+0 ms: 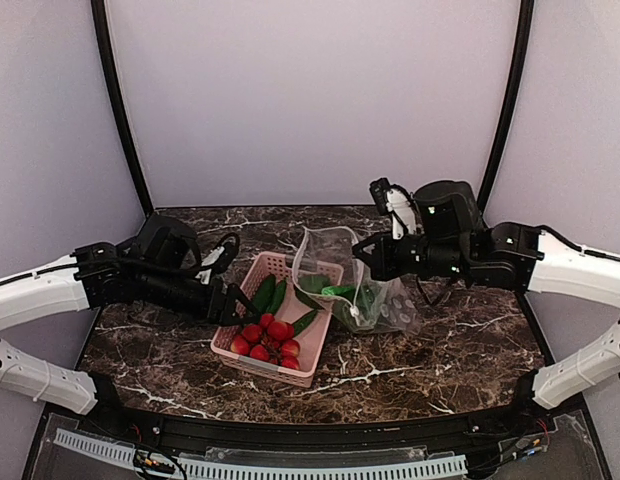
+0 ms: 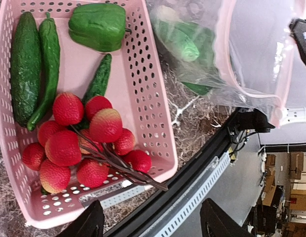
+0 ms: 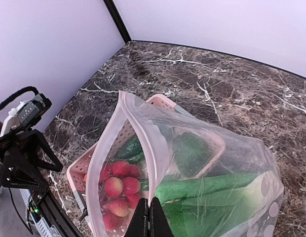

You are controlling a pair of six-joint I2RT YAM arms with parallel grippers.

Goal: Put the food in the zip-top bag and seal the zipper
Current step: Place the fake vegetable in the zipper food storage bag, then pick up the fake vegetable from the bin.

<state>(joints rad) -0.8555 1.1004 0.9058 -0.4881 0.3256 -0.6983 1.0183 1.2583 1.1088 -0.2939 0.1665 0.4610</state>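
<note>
Marble table [image 1: 440,360]. Wide-spread and empty, the left end effector [image 2: 154,223] is hovering by the pink basket [image 2: 153,98]; green pepper [image 2: 97,24], cucumbers [image 2: 24,64] and red fruit [image 2: 84,138] are left inside. Rightward, the zip-top bag [image 3: 232,163] is held up, bok choy [image 2: 177,38] lodged within. Its zipper [image 3: 143,128] is unsealed, pinched by the right end effector [image 3: 151,217]. Task judged partly done.

zip-top bag [image 3: 192,182] mouth gaping, pink basket [image 1: 274,266] just beside it, bare tabletop [image 1: 410,375] in front

Pink basket [image 2: 148,98], red fruit [image 2: 64,148], green pepper [image 2: 97,25], clear pink-edged bag [image 2: 251,49], dark white-veined table [image 1: 440,350]
</note>
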